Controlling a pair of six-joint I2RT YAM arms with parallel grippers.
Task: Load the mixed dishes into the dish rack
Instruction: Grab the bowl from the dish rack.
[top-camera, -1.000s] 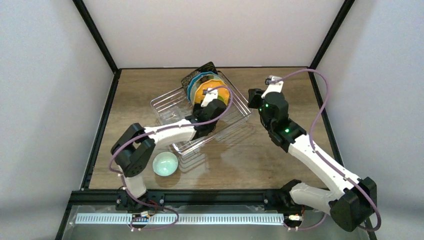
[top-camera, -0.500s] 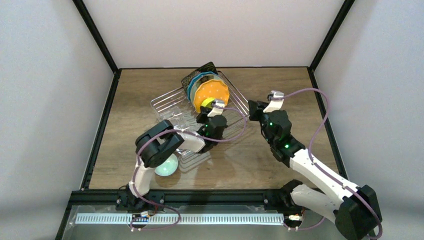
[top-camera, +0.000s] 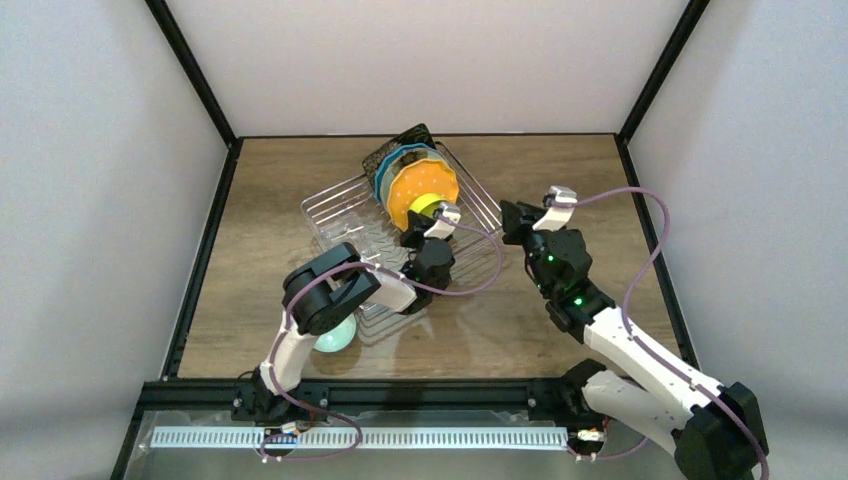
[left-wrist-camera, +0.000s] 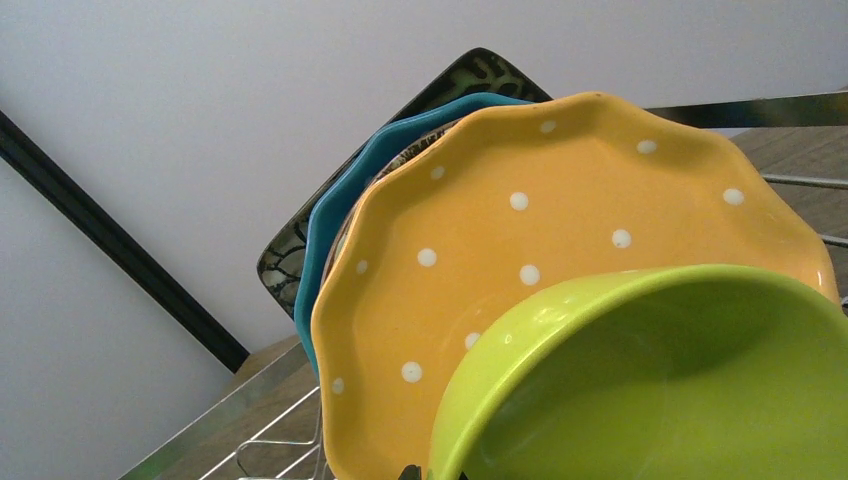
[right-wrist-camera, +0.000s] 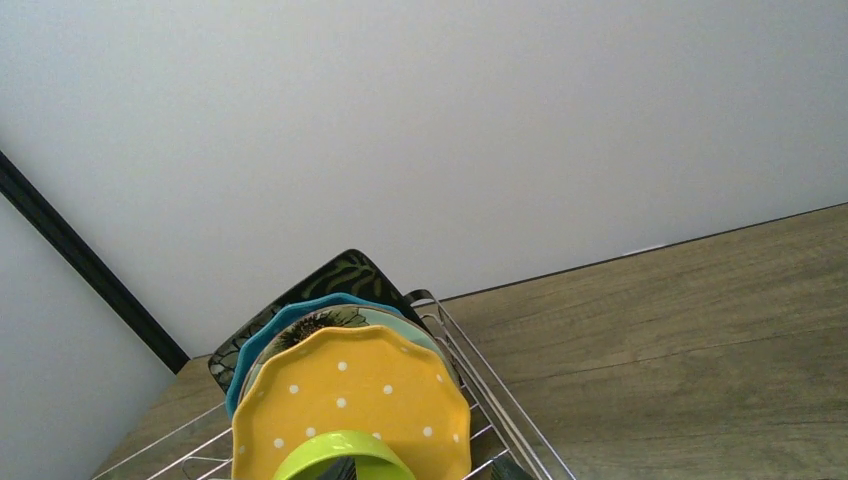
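The dish rack holds the black square plate, the teal plate, the mint plate and the orange dotted plate, all on edge. The yellow-green bowl stands tilted just in front of the orange plate. My left gripper is shut on its near rim, and the bowl fills the lower right of the left wrist view. My right gripper hangs open beside the rack's right rim with nothing in it. The mint-green bowl stands on the table, half hidden behind my left elbow.
The rack's left half shows bare wires and prongs. Bare wooden table lies right of the rack. Black frame posts and white walls close in the back and sides.
My left arm has folded back, its elbow swinging right, and the bowl has come a little nearer in front of the orange plate. My right arm has drawn nearer and slightly right.
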